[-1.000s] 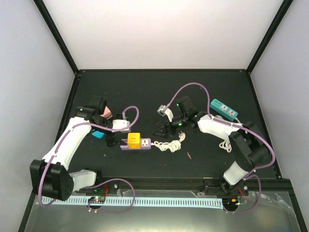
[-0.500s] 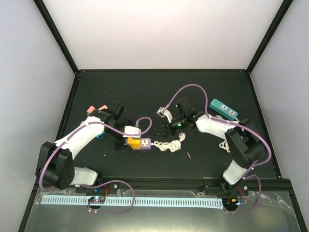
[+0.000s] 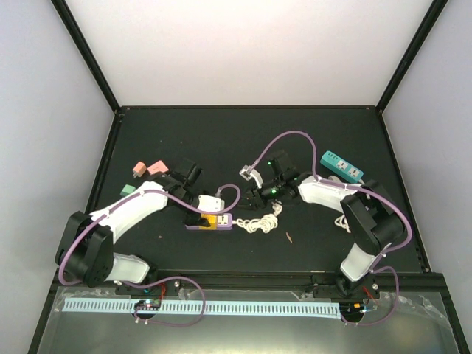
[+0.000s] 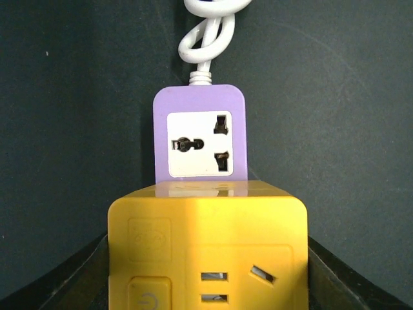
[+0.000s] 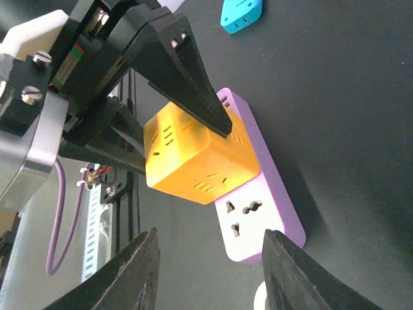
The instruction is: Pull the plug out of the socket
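Observation:
The yellow cube plug (image 4: 206,252) sits plugged into the near end of the purple socket strip (image 4: 200,139), which lies flat on the black table. My left gripper (image 3: 200,214) is shut on the plug, one finger (image 5: 187,71) pressed to each side of it. The socket's free outlet face (image 5: 248,213) points up, and its white cord (image 3: 262,221) runs off to the right in a knotted coil. My right gripper (image 5: 213,271) hangs open over the strip's cord end (image 3: 227,220), its fingers (image 5: 139,271) spread and touching nothing.
A teal power strip (image 3: 341,167) lies at the back right. Pink blocks (image 3: 147,168) and a green block (image 3: 127,189) lie at the left, a blue adapter (image 5: 242,13) beyond the socket. A grey-white camera sits on my right wrist.
My left arm swung right from the blocks to the socket and its jaws closed on the yellow plug. My right gripper stayed near the strip's cord end, its jaws narrowing.

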